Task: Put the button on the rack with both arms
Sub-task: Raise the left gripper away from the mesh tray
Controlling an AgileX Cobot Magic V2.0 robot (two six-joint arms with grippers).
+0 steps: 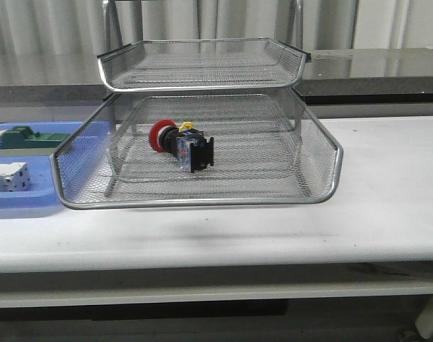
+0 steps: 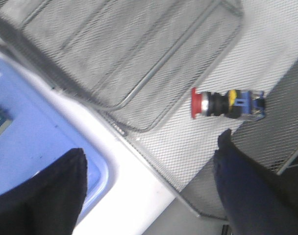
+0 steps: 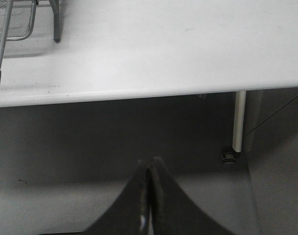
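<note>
A white table (image 1: 387, 214) fills the middle of the front view, with a grey counter behind. The rack (image 1: 202, 192) stands centre-left; the button (image 1: 179, 144) lies on its side in the pulled-out tier. At far left, a blue tray (image 1: 31, 203) is cut off. The left gripper (image 2: 149, 181) is seen spread wide and empty. The right gripper (image 3: 150, 196) is pressed closed, holding nothing, well higher than the table top.
</note>
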